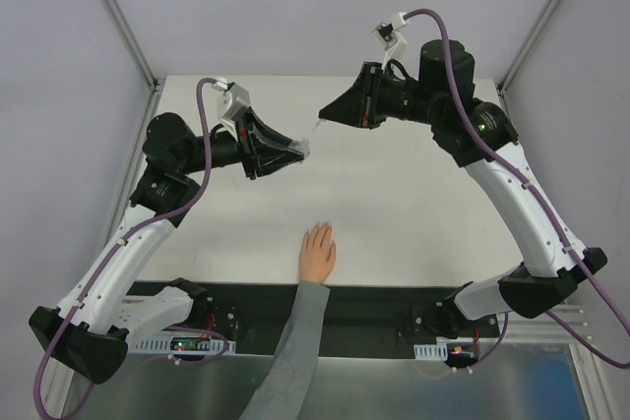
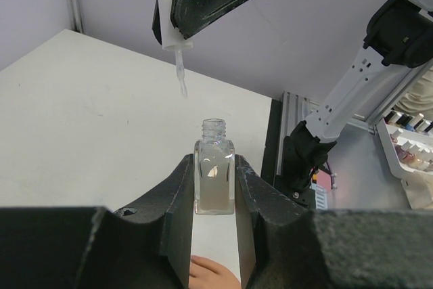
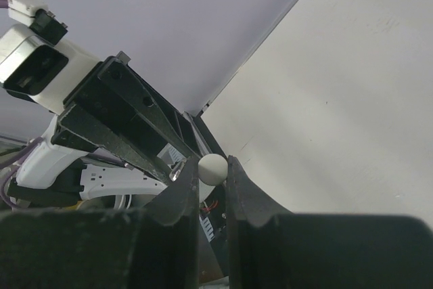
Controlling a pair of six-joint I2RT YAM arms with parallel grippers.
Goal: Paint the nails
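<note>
Your left gripper [image 2: 214,165] squeezes a small clear bottle [image 2: 214,184] with no lid. Your right gripper [image 2: 174,19] holds the white brush cap [image 2: 164,21] just above it.

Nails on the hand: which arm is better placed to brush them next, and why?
Right: the right gripper holds the brush cap, clear of the open bottle that the left gripper clamps.

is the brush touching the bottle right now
Apart. The left wrist view shows the brush tip hanging above and to the left of the open neck of the bottle, with a plain gap between them.
</note>
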